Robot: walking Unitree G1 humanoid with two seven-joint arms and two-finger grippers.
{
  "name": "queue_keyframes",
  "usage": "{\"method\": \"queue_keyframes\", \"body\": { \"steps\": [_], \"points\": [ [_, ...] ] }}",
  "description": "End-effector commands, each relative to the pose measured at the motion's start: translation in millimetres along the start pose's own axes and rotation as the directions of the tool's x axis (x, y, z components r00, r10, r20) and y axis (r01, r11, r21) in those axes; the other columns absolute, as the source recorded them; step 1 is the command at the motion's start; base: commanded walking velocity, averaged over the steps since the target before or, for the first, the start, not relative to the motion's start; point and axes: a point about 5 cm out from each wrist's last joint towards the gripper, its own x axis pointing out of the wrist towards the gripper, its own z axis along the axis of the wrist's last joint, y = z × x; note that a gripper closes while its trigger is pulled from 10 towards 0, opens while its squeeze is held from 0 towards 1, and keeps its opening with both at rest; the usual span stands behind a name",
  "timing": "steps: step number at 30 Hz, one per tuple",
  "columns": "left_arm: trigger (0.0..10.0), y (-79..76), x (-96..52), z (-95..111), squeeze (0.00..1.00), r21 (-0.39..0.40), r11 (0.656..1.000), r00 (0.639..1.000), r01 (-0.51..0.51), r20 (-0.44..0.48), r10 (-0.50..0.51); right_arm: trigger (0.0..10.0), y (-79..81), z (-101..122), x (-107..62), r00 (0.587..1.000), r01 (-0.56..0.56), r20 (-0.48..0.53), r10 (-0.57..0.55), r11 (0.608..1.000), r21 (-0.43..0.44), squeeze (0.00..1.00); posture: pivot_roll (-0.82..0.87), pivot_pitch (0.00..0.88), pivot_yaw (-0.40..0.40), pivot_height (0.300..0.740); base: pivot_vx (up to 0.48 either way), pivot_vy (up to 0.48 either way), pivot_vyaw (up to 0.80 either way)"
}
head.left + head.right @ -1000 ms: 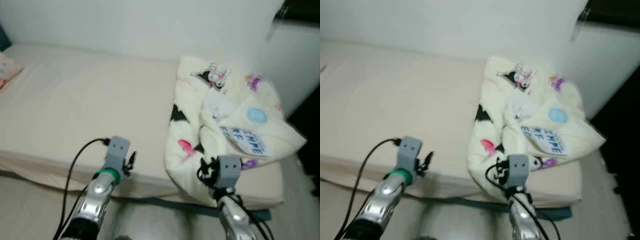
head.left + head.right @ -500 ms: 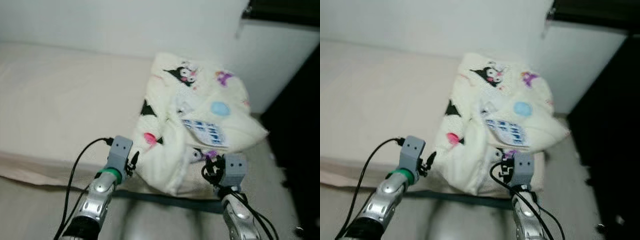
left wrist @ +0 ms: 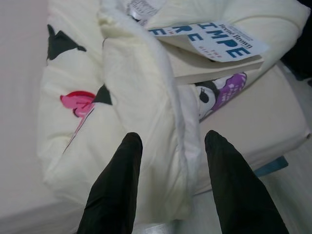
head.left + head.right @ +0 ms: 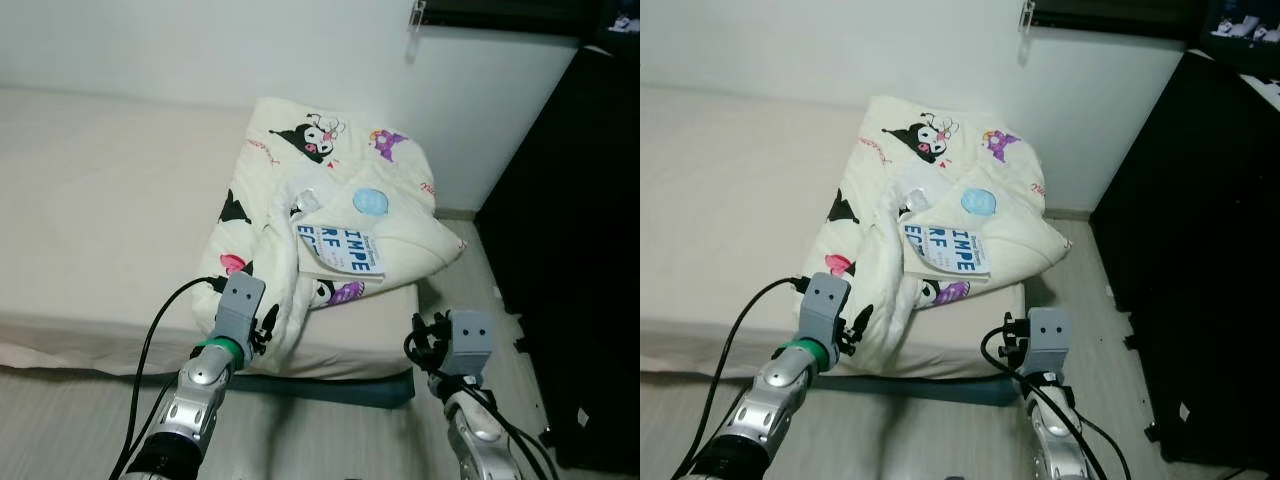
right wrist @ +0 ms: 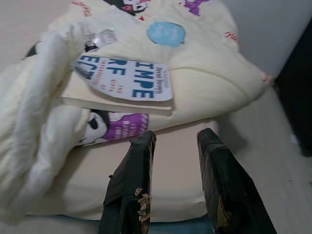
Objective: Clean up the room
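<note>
2 grippers, 1 book, 1 quilt, 1 mattress, catalogued from the head camera's stance at the bed's foot corner. Item 1: cream cartoon-print quilt (image 4: 330,210), heaped loosely on the right end of the mattress (image 4: 100,210), at about 12 o'clock from the robot; its bunched folds suggest it was dropped there rather than laid out, so it likely counts as clutter to be straightened. Item 2: paperback book (image 4: 342,250) with blue lettering, lying flat and cradled in a hollow of the quilt, which props it slightly tilted; it rests on the fabric with its near side free and appears the likeliest thing to be lifted first. Item 3: left gripper (image 3: 168,183), fingers spread and empty, held just short of the quilt's near fold at about 11 o'clock, aimed along the bedding as if lining up a reach. Item 4: right gripper (image 5: 173,180), fingers parted and holding nothing, poised over the floor just off the mattress's near right corner at about 1 o'clock, pointing toward the book. Item 5: dark cabinet (image 4: 570,250) at 3 o'clock, standing apart from the bed.
</note>
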Motion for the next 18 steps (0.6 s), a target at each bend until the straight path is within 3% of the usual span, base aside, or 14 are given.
{"method": "queue_keyframes", "body": {
  "steps": [1,11,16,18],
  "points": [
    [10.0,1.5,-2.4,-7.2,0.00,-0.013,1.000,1.000,-0.007,-0.028,0.007,10.0,0.4,-3.7,-3.0,1.000,0.006,-0.012,-0.006,1.000,0.013,0.00,0.01,0.091,0.013,0.740,0.000,0.000,0.00],
    [10.0,2.2,-1.3,-6.5,0.00,-0.015,1.000,0.999,-0.015,-0.032,0.015,10.0,0.0,-2.9,-2.6,1.000,0.007,-0.010,-0.007,1.000,0.011,0.00,0.01,0.091,0.013,0.740,0.000,0.000,0.00],
    [10.0,2.3,-1.0,-5.6,0.00,-0.020,1.000,1.000,-0.016,-0.027,0.015,10.0,-0.1,-2.7,-2.5,1.000,0.007,-0.009,-0.007,1.000,0.013,0.00,0.01,0.091,0.013,0.740,0.000,0.436,0.00],
    [10.0,2.2,-1.2,-4.9,0.00,-0.020,1.000,1.000,-0.014,-0.019,0.014,10.0,0.0,-2.7,-2.6,1.000,0.007,-0.008,-0.007,1.000,0.013,0.00,0.01,0.091,0.013,0.740,0.000,0.000,0.00]
  ]
}}
